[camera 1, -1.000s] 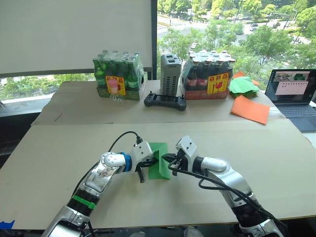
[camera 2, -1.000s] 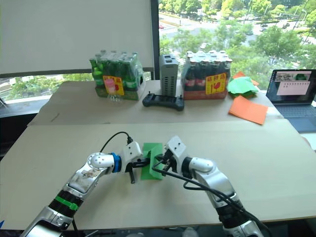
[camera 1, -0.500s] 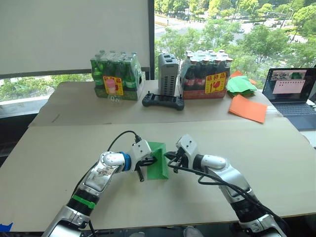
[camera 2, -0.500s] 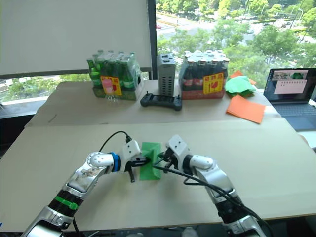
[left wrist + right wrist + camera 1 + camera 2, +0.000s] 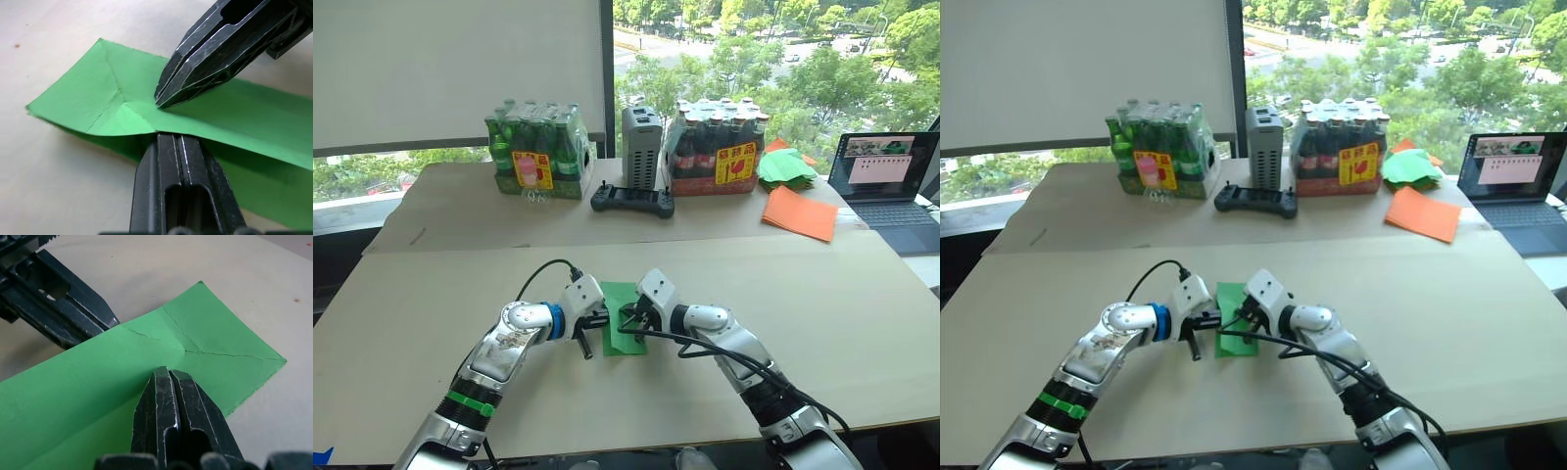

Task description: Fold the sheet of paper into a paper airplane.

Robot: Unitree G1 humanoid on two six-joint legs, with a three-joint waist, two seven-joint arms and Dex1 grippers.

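The sheet of paper [image 5: 616,343] is bright green and creased. It lies in the middle of the near table, with one long flap lifted a little [image 5: 98,93]. From the left, my left gripper [image 5: 599,320] is shut, its tips tucked under the flap's edge [image 5: 128,328]. My right gripper [image 5: 626,324] comes in from the right, also shut. Its tip presses down on the paper's top face, where diagonal creases meet [image 5: 220,350]. In the left wrist view the two tips are a short gap apart, with my right gripper's tip [image 5: 159,102] just beyond my left gripper's tip [image 5: 168,136].
On the far table stand a pack of green bottles [image 5: 536,157], a grey box [image 5: 641,147], a black controller [image 5: 631,202] and a pack of dark bottles [image 5: 717,147]. Right of them lie orange sheets [image 5: 800,212], a heap of green papers [image 5: 786,166] and a laptop [image 5: 891,186].
The head view has shifted slightly. My right gripper has moved left onto the paper, and the flap that stood up half a second ago now lies lower.
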